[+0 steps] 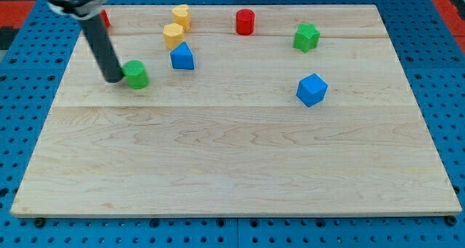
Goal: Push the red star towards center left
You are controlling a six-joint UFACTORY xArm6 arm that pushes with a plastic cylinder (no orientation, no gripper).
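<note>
The red star (104, 19) sits at the view's top left, mostly hidden behind my rod; only a red edge shows. My tip (114, 79) rests on the board just left of a green cylinder (136, 74), touching or nearly touching it, and below the red star.
A yellow block (182, 16) and another yellow block (173, 35) stand at top centre-left, with a blue triangular block (182, 57) below them. A red cylinder (245, 21) and a green star (306, 37) lie at the top right. A blue cube (312, 89) lies right of centre. The wooden board (232, 168) lies on a blue pegboard.
</note>
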